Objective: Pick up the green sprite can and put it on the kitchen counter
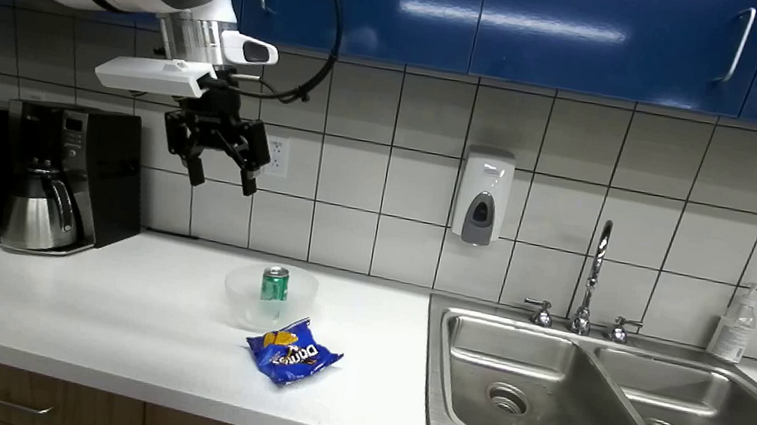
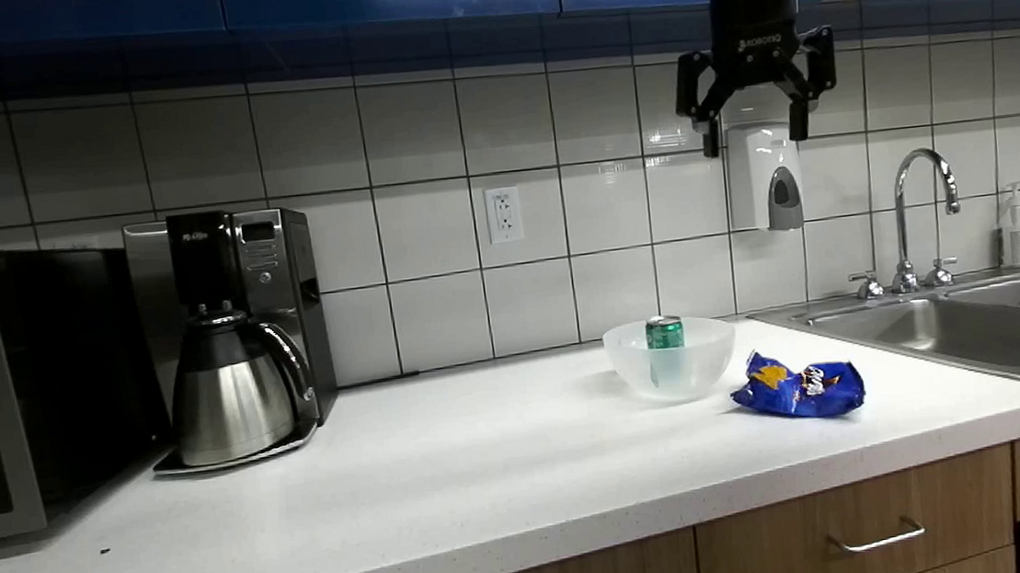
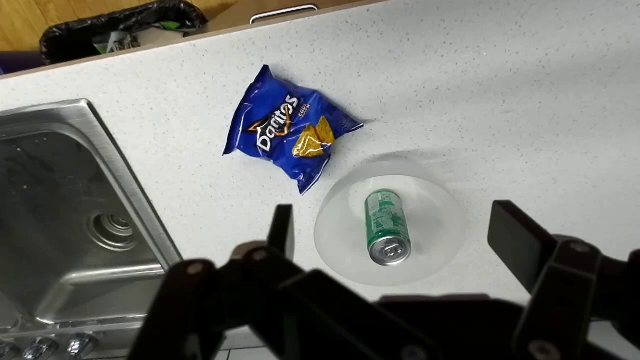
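The green sprite can (image 1: 274, 283) stands upright inside a pale translucent bowl (image 1: 235, 294), which sits on the white kitchen counter (image 1: 106, 316). In an exterior view the can (image 2: 665, 334) shows its silvery top above the bowl's rim (image 2: 712, 359); its lower part is seen faintly through the wall. My gripper (image 1: 222, 182) is open and empty, pointing down, high above the counter. It also shows in an exterior view (image 2: 755, 134). In the wrist view the can (image 3: 386, 216) appears between the two wide-apart fingers (image 3: 392, 225), well below them and touched by neither.
A blue Doritos packet (image 1: 294, 354) lies right beside the bowl. A steel double sink (image 1: 436, 364) with a tall faucet (image 1: 589, 282) is set in the counter. A coffee maker (image 2: 238, 347) and a microwave (image 2: 16, 394) stand at the other end. Blue cabinets (image 1: 374, 10) hang above.
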Motion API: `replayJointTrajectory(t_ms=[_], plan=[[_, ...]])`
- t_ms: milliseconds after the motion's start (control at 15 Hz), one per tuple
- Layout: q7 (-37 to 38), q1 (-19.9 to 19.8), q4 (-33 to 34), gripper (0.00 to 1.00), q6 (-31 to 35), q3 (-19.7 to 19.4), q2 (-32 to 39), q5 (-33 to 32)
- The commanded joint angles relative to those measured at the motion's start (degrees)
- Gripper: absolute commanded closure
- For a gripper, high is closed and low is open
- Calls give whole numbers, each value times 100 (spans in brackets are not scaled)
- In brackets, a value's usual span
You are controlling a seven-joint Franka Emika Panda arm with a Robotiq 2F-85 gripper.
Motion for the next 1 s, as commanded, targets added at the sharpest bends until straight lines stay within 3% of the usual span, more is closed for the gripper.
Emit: replayJointTrajectory(t_ms=[0,467,933], plan=[[-18,32,-29,0,28,-21,25,-27],[55,1,-498,0,697,28,566,-266],[408,-126,-258,0,1504,-28,1759,-668]])
